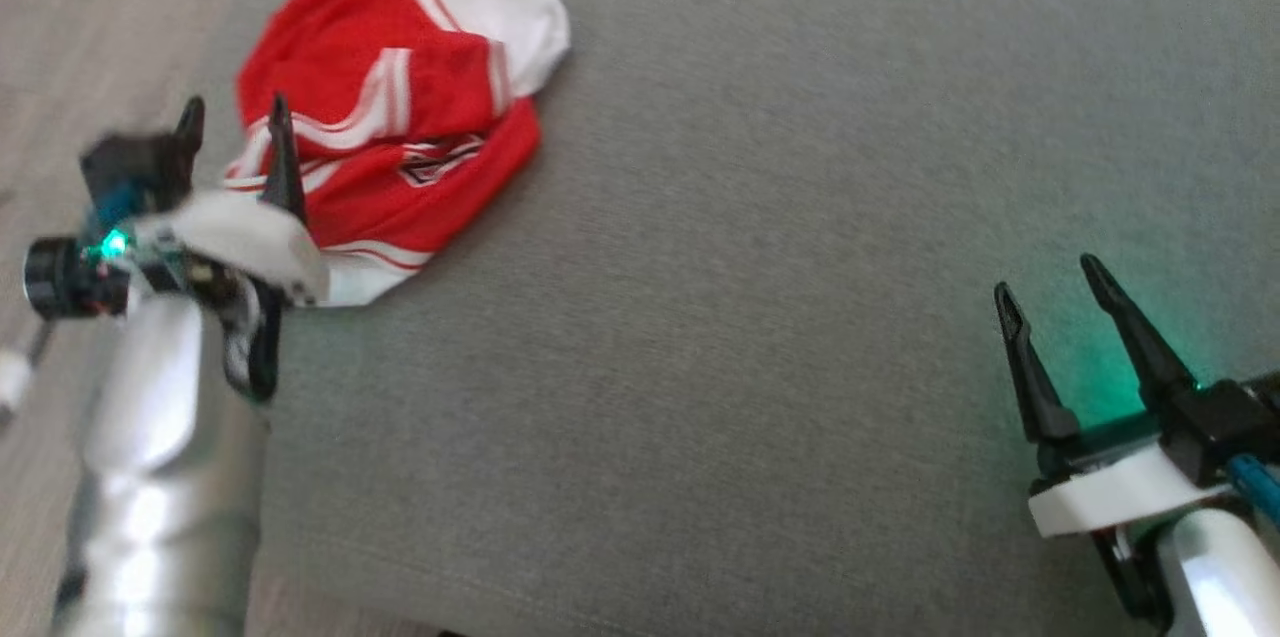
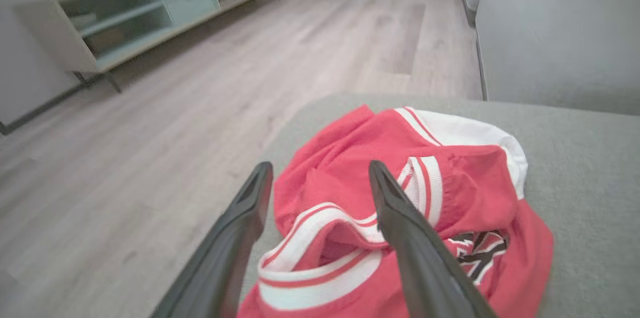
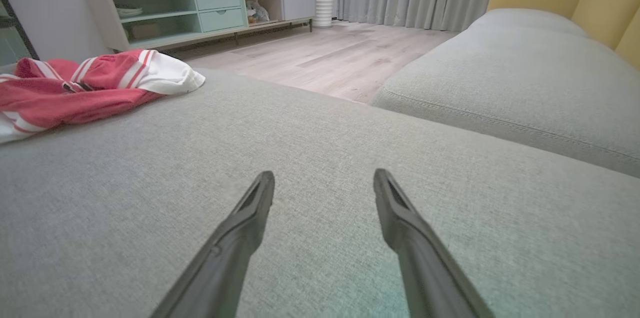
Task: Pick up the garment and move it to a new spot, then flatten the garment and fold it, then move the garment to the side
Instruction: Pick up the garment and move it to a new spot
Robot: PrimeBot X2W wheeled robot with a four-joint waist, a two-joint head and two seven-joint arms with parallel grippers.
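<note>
While the red garment (image 1: 400,107) is bunched on the cushion's (image 1: 750,317) left corner, the left end effector (image 1: 235,102) is held open, empty, at its near edge; the right end effector (image 1: 1047,275) is held open, well apart.

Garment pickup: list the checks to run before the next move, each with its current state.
1. Garment in plain sight on the grey cushion: ok.
2. Left jaws open wide, lined up over the garment's near edge: ok.
3. Left jaws touching the fabric: cannot tell.
4. Right jaws open and holding nothing, over bare cushion well apart from the garment: ok.
5. Garment lying flat: not ok, it is bunched and folded over itself.
6. Bare cushion available as a new spot: ok.
</note>
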